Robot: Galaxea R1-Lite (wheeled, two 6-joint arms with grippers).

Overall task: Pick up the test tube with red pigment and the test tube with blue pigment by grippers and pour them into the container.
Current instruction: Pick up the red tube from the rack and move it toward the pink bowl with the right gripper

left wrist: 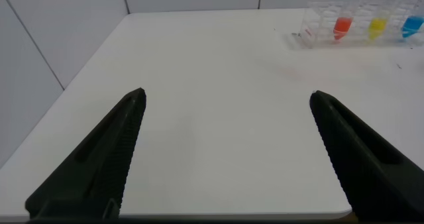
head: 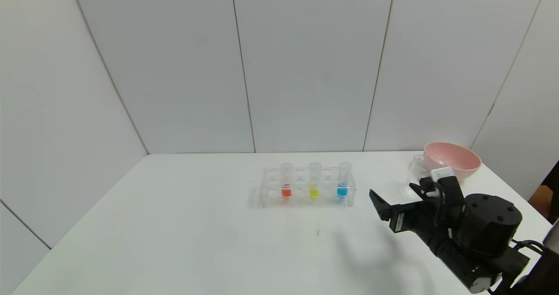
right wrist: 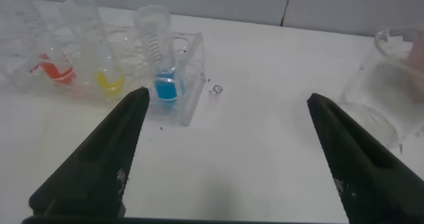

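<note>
Now my right gripper (head: pixel 399 196) hovers spread wide and empty, near the rack (head: pixel 305 197), where the test tube with blue pigment (head: pixel 343 181) stands upright at the closest end. I should come in level and straddle its clear upper part, avoiding the yellow tube (head: pixel 314 180).

We see the glass beaker (head: pixel 418 166) only partly, behind the right gripper (head: pixel 399 196).

red tube (head: pixel 286 181), blue tube (head: pixel 343 180), upright, racked
</note>
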